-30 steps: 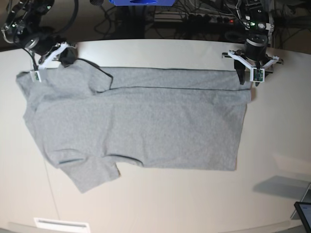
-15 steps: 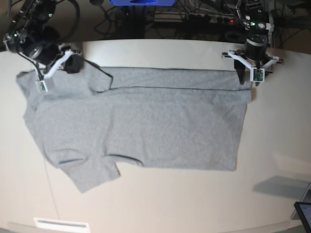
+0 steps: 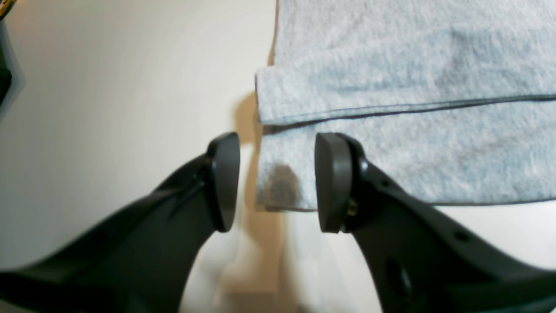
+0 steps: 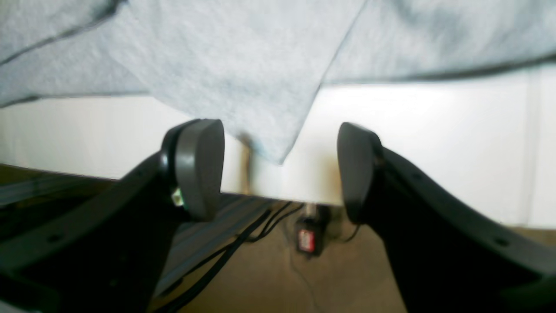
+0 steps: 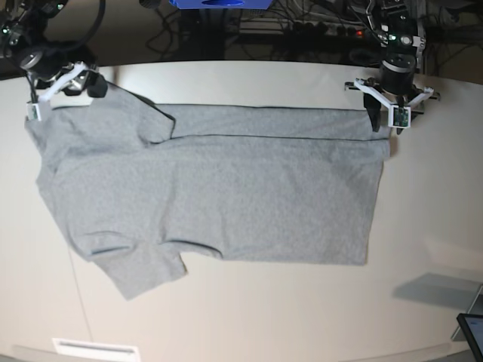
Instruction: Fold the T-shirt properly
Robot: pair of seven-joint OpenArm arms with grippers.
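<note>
The grey T-shirt [image 5: 219, 188] lies spread flat on the pale table [image 5: 302, 302], its far long edge folded over in a narrow band. My left gripper [image 5: 385, 121] hangs over the far right hem corner. In the left wrist view it [image 3: 276, 182] is open, and its fingers straddle the corner of the T-shirt [image 3: 391, 130] without pinching it. My right gripper [image 5: 68, 84] is at the far left by the sleeve. It [image 4: 280, 169] stands open, with a cloth corner of the T-shirt [image 4: 243, 65] lying loose just beyond the fingertips.
The table's far edge runs right behind both grippers, with cables [image 5: 302, 26] and a blue object [image 5: 219, 4] beyond it. A dark screen corner [image 5: 472, 328] sits at the near right. A white label [image 5: 94, 348] lies near the front edge.
My right gripper has opened, let go of the sleeve and drawn back up and to the left toward the table's far edge. The left gripper has not moved.
</note>
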